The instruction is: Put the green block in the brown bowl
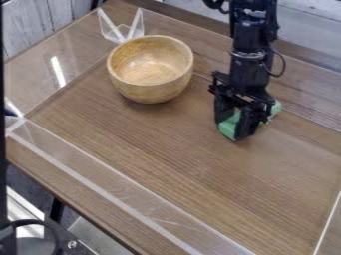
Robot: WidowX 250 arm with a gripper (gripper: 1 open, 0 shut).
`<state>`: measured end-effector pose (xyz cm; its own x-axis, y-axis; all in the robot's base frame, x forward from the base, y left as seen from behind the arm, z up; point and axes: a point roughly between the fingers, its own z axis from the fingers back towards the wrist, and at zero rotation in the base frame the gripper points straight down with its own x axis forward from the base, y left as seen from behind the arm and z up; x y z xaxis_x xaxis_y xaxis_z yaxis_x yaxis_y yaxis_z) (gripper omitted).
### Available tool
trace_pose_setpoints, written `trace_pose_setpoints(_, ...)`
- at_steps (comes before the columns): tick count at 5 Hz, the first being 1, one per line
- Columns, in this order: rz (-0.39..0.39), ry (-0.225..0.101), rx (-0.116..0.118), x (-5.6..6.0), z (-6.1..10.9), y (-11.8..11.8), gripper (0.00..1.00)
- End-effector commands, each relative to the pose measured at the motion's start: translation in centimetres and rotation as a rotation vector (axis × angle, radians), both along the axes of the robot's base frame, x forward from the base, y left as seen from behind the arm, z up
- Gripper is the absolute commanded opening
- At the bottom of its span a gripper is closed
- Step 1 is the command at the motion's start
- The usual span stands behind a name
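One green block (233,122) sits low on the wooden worktop (173,169), clamped between the black fingers of the gripper (240,126), which points steeply down and is closed tight on it. To its left, well apart from it, stands the brown bowl (150,68), upright and round. Clear plastic walls (80,164) edge the worktop.

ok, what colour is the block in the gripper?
Bright green block, clamped in the black gripper; the single camera view shows it.
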<state>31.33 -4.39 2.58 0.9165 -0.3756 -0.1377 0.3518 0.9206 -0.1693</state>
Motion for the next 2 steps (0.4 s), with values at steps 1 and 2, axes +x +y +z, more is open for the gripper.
trace_pose_setpoints(1, 0.005, -0.115, -0.01, 0.8, 4.3, 0.2, 0.0)
trace_pose_setpoints(2, 0.04, -0.181, 0.004, 1.0, 7.9, 1.1, 0.0)
